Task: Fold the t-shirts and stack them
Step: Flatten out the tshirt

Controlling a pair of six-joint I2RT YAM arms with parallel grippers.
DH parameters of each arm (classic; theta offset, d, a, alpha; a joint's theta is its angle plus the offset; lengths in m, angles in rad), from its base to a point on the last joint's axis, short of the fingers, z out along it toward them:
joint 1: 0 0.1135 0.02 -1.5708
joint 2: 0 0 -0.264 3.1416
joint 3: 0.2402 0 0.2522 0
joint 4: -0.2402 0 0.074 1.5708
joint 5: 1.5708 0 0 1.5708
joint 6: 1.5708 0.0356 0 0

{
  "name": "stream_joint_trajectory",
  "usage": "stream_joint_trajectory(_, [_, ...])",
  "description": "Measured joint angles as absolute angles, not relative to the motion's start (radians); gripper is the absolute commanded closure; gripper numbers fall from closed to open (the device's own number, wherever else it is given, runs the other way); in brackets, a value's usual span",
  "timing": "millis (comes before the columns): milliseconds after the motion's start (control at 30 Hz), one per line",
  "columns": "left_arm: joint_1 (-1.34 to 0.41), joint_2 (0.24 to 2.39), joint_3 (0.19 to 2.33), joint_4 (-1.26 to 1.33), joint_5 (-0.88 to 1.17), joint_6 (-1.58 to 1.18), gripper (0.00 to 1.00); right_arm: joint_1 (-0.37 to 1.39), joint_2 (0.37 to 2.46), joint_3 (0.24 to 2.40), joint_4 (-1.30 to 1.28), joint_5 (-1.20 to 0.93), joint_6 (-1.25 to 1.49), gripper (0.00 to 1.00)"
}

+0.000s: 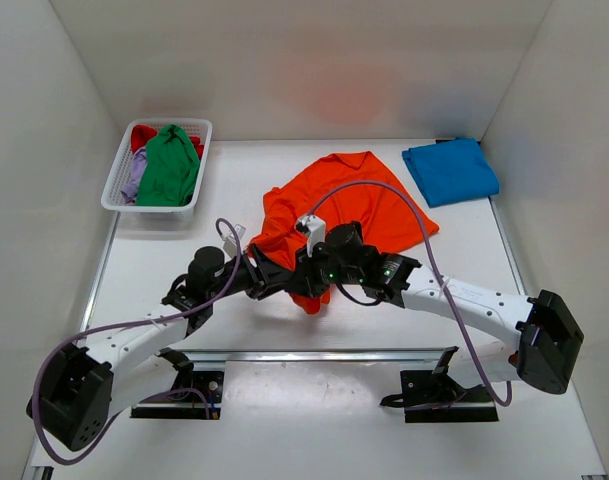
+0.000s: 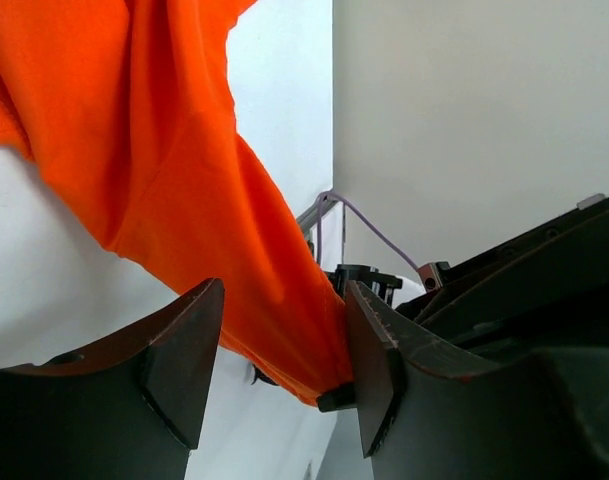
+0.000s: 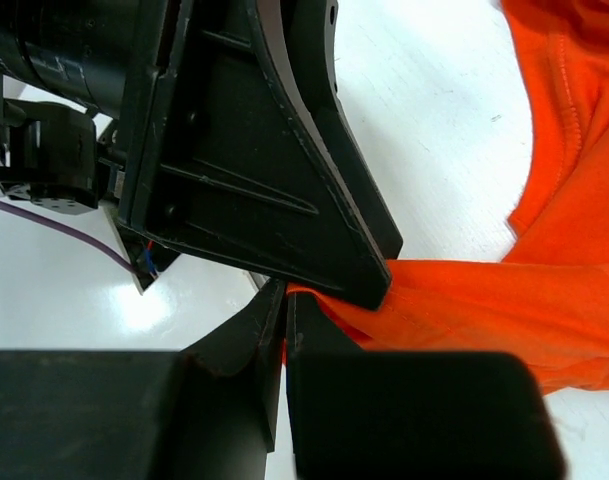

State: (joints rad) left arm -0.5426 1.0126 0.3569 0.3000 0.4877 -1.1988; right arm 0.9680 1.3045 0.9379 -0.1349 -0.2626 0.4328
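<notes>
On the counter (image 1: pixel 144 250): orange t-shirt (image 1: pixel 354 205) lies mid-surface and crumpled, with its near end drawn to a point where both arms meet.
Elsewhere: folded blue t-shirt (image 1: pixel 450 170) far right; green t-shirt (image 1: pixel 169 165) heaped in the basket (image 1: pixel 119 180) far left.
Right end effector (image 3: pixel 284 300): fingers all but closed, nipping a thin edge of orange cloth.
Left end effector (image 2: pixel 284 290): jaws well apart; the cloth runs between them, against one finger, not gripped.
Risk, slip: the right's hold looks like a narrow bite, so a pull would probably free the cloth.
Risk, collision: the two end effectors sit crowded together, and a closing or turning move may knock them.
Risk, bunching: a shirt gathered at one point would likely drag up rumpled.
Pointing: hem toward the far right, collar end toward the arms.
Long axis: roughly near to far, slightly skewed.
</notes>
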Motion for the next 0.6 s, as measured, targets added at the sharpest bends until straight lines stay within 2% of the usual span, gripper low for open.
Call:
stream_joint_trajectory(100, [-0.548,1.038,0.357,0.329,0.487,-1.219,0.31,0.968,1.304,0.955,-0.153,-0.252,0.418,1.0])
stream_joint_trajectory(200, [-0.551,1.073,0.358,0.352,0.495,-1.237,0.33,0.969,1.304,0.97,-0.178,-0.235,0.406,1.0])
stream_joint_trajectory(267, [-0.554,1.09,0.358,0.362,0.503,-1.247,0.48,0.97,1.304,0.973,-0.19,-0.227,0.398,0.99])
stream_joint_trajectory(333, [-0.559,1.101,0.358,0.381,0.511,-1.266,0.92,0.97,1.304,0.977,-0.2,-0.221,0.391,1.0])
stream_joint_trajectory(367, [-0.56,1.105,0.358,0.39,0.519,-1.273,1.0,0.97,1.304,0.981,-0.201,-0.216,0.387,1.0])
stream_joint_trajectory(433, [-0.566,1.107,0.355,0.41,0.544,-1.281,1.0,0.967,1.304,0.993,-0.198,-0.196,0.371,0.99])
stream_joint_trajectory(600, [-0.563,1.093,0.344,0.441,0.563,-1.297,1.0,0.955,1.291,0.996,-0.176,-0.177,0.347,0.76])
